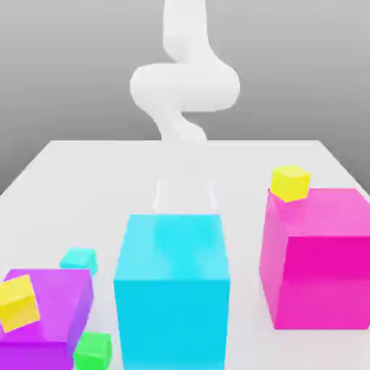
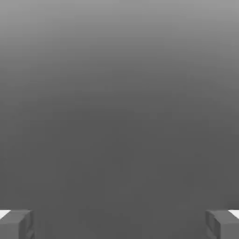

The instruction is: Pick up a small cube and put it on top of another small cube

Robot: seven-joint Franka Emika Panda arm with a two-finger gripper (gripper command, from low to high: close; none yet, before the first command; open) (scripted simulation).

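Cyan target: the small cube (image 1: 78,259) rests on the white worktop (image 1: 87,166), touching or just behind the purple block (image 1: 54,307), at the exterior view's left.
Fingers: my fingers (image 2: 17,224) stand spread wide, holding nothing; my gripper (image 1: 185,194) is out of the exterior view, above its top edge.
Direction: the cube lies toward the exterior view's left and nearer that camera than my fingers.
Surfaces: matte, plain, sharp-edged cubes.
Neighbour: a small green cube (image 1: 93,350) sits near.

You have the tall block (image 1: 173,289) front and centre on the table (image 1: 87,162), the arm (image 1: 184,87) behind it, the small cube (image 1: 78,259) just behind the low block (image 1: 54,318) at the exterior view's left — another big block (image 1: 318,256) at the right.
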